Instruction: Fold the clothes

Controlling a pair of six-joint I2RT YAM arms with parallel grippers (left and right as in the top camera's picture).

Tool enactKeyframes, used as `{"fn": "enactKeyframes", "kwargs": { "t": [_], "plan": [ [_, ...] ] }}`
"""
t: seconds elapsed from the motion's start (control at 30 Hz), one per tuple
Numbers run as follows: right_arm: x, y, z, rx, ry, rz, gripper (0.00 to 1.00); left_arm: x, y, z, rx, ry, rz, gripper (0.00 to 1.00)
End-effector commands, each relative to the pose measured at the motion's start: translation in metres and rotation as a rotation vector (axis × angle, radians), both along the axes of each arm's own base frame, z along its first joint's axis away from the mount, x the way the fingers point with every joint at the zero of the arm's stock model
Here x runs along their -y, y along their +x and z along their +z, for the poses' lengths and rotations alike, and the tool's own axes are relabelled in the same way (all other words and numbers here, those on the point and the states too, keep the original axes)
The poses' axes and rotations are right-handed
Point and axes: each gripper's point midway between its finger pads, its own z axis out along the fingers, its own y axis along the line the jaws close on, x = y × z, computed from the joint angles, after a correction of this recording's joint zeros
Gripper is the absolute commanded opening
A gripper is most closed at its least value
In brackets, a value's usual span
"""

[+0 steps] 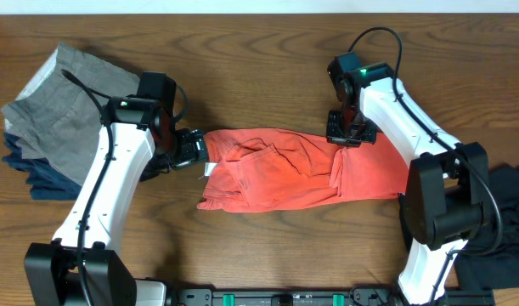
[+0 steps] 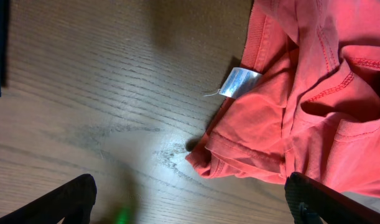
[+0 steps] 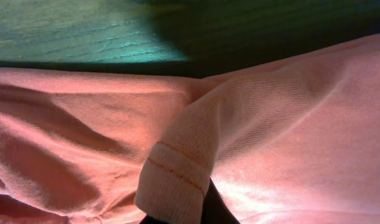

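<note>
A coral-red T-shirt [image 1: 293,170] lies crumpled lengthwise across the middle of the table. My right gripper [image 1: 351,132] is at its upper right edge. In the right wrist view this gripper [image 3: 190,211] is shut on a fold of the stitched hem [image 3: 177,177], and one dark finger [image 3: 216,208] shows under the cloth. My left gripper [image 1: 191,149] hovers open at the shirt's left end. Its two fingers [image 2: 59,202] stand wide apart over bare wood, near the collar and the white label [image 2: 239,82]. A black garment [image 1: 505,221] lies at the right edge.
A stack of folded grey clothes [image 1: 64,115] over navy ones [image 1: 47,174] sits at the far left, behind the left arm. Brown wooden table [image 1: 259,59] shows beyond the shirt. The arms' base bar runs along the front edge.
</note>
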Motion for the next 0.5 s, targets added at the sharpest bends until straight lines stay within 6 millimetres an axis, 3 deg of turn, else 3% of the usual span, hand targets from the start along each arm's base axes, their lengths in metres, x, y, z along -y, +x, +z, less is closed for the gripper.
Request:
{"fn": "enactKeyframes", "kwargs": {
  "t": [0.0, 0.1, 0.2, 0.27, 0.3, 0.47],
  "plan": [
    [0.0024, 0.0063, 0.0056, 0.031, -0.002, -0.002, 0.04, -0.0044, 0.0007, 0.0018, 0.010, 0.015, 0.006, 0.98],
    [0.0011, 0.0060, 0.0053, 0.031, -0.001, 0.001, 0.08, -0.0044, 0.0006, 0.0018, 0.010, 0.015, 0.006, 0.98],
    [-0.0016, 0.0051, 0.0053, 0.031, -0.001, 0.009, 0.18, -0.0044, 0.0006, 0.0018, 0.010, 0.015, 0.006, 0.98],
    [-0.0036, 0.0046, 0.0053, 0.031, -0.001, 0.015, 0.43, -0.0045, 0.0006, 0.0018, 0.010, 0.015, 0.006, 0.98],
    [-0.0049, 0.0042, 0.0053, 0.031, -0.001, 0.019, 0.51, -0.0044, 0.0006, 0.0018, 0.010, 0.015, 0.006, 0.98],
    [-0.0051, 0.0021, 0.0054, 0.026, -0.012, 0.025, 0.54, -0.0045, 0.0005, 0.0018, 0.009, 0.015, 0.005, 0.98]
  ]
}}
